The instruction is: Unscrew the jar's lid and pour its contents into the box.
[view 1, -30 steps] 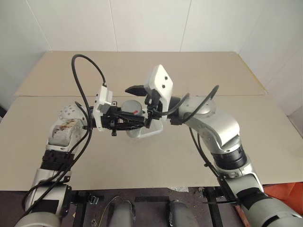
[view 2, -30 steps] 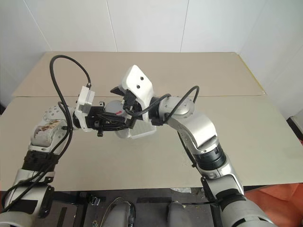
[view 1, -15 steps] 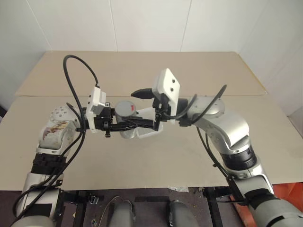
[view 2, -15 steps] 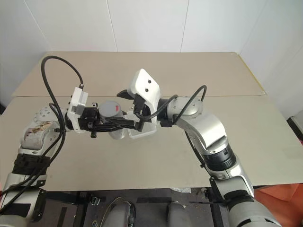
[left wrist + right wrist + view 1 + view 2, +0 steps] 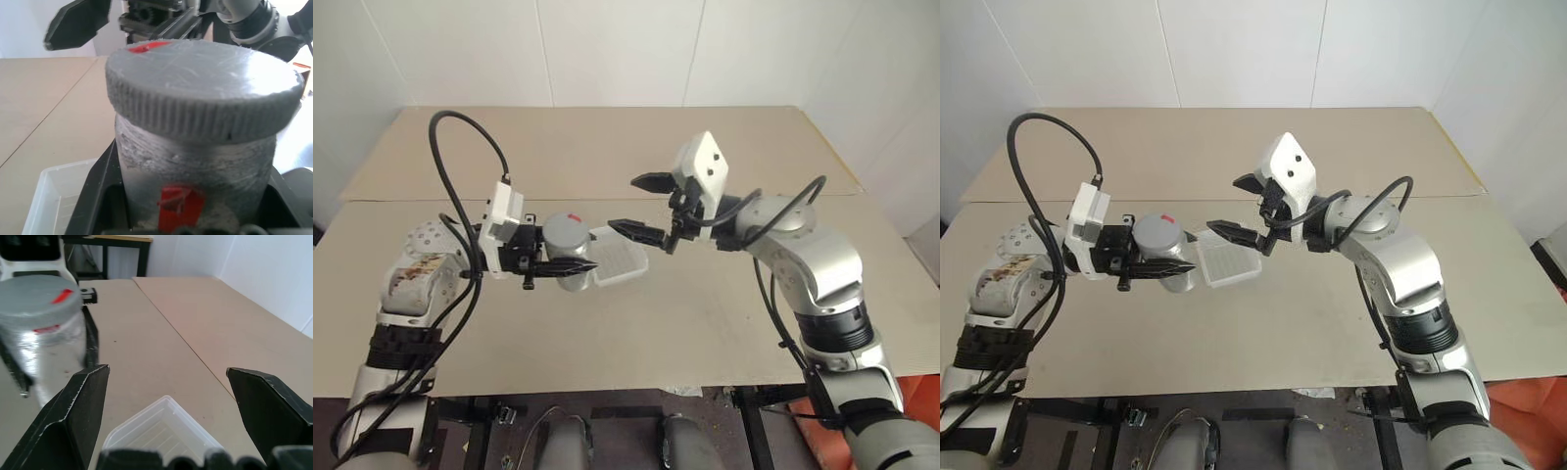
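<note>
Silvery jar pinched upright in my left gripper, raised above beige table. Grey lid on top of jar, red mark on far edge; red stripe on jar side. My right gripper off to jar's right, apart from it, jaws spread wide, nothing between. Translucent white box on table just beside jar, below right fingers.

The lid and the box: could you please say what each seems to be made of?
The lid: probably matte grey plastic, with a ribbed edge, fine scratches and a red mark. The box: thin translucent white plastic, faintly ribbed inside.
</note>
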Motion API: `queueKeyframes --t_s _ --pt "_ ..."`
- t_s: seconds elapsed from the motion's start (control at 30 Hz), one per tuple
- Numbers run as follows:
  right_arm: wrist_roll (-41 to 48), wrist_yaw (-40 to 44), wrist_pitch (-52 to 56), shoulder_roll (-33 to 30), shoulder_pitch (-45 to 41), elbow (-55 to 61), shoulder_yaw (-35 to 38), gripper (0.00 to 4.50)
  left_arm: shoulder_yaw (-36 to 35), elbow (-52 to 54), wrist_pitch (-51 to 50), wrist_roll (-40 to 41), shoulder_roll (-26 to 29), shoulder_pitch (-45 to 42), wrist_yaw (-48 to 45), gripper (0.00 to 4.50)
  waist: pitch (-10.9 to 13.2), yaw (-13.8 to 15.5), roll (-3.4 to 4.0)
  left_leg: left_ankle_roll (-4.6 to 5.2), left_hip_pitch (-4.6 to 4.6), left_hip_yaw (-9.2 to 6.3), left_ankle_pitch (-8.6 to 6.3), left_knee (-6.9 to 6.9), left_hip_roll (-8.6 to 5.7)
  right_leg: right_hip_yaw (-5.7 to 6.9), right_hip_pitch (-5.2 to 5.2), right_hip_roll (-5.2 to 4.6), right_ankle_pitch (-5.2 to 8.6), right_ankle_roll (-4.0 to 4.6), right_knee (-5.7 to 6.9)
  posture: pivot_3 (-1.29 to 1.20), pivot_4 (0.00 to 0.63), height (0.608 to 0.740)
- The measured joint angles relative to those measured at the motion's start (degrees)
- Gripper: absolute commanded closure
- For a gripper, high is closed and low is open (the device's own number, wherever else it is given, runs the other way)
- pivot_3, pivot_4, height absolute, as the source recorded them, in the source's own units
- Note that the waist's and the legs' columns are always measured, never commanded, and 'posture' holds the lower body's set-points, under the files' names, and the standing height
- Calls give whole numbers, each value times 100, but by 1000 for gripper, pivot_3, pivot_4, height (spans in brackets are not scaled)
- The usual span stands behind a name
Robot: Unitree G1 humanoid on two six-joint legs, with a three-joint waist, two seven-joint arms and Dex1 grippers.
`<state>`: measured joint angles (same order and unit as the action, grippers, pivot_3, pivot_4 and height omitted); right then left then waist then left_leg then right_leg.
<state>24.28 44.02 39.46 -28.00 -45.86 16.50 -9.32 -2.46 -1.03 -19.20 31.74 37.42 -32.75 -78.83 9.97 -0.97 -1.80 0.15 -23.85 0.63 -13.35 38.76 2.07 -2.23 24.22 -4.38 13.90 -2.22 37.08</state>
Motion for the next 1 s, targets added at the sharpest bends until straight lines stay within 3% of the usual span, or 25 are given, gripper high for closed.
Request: queueKeyframes --t_s 0.4,1.0 --pt "640 425 2 264 -60 407 66 18 113 -515 72 -62 -479 -343 168 2570 0 -3 0 0 0 -1 0 1 0 1 0 1 0 0 2 0 150 740" --pt "-45 -54 1 1161 -586 -424 -552 18 237 -575 157 -88 -595 -393 62 2570 0 -1 0 0 1 -2 0 1 -1 1 1 1 0 0 4 0 150 740"
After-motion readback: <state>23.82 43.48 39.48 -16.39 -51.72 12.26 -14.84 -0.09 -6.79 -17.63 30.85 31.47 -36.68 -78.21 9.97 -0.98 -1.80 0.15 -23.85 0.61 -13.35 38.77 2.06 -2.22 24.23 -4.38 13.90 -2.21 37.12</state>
